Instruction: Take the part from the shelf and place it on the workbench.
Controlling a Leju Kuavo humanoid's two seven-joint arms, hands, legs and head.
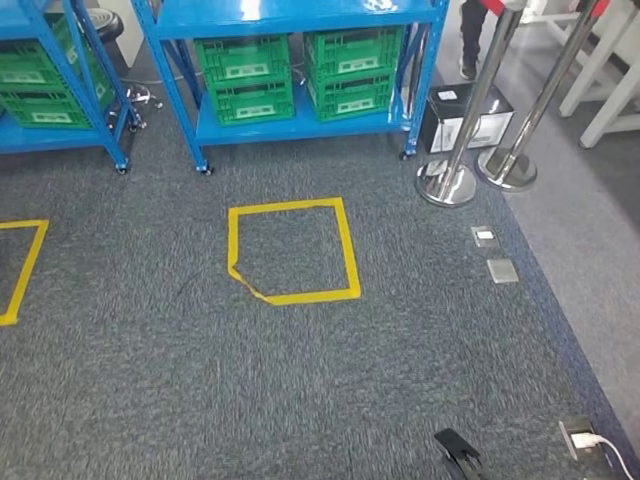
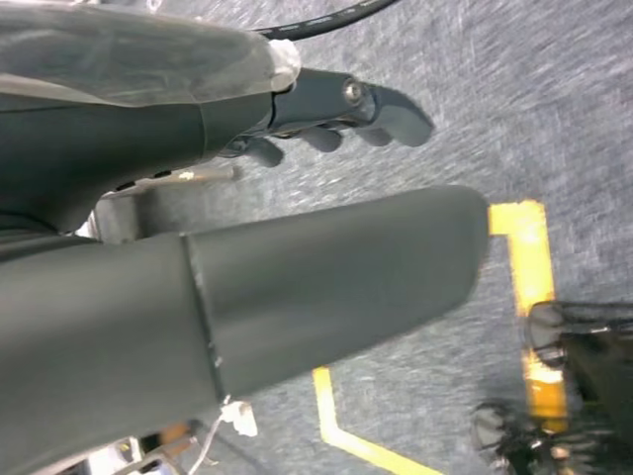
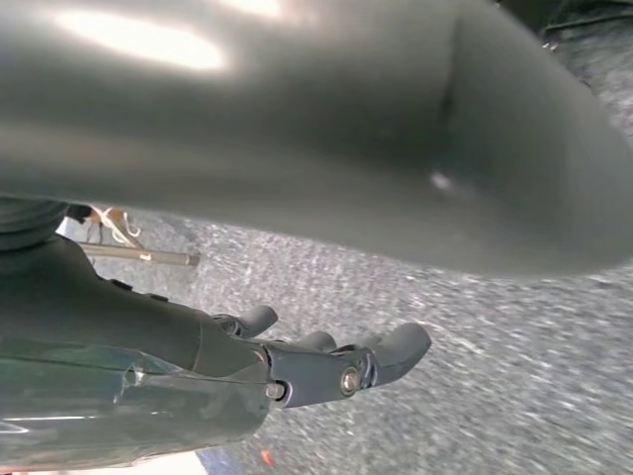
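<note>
Left hand: we see fingers apart, holding nothing.
Right hand: fingers apart, empty.
Shelf: top cut off; green crates' contents hidden from us.

- The floor is grey carpet, matt and rough in its weave.
- The tape square on it looks smooth and yellow (one corner creased).
- The shelf is blue painted metal with a slight sheen.
- The crates are green moulded plastic.
- The stanchions are polished, mirror-bright metal.
- The left hand and right hand look like dark matt plastic.
</note>
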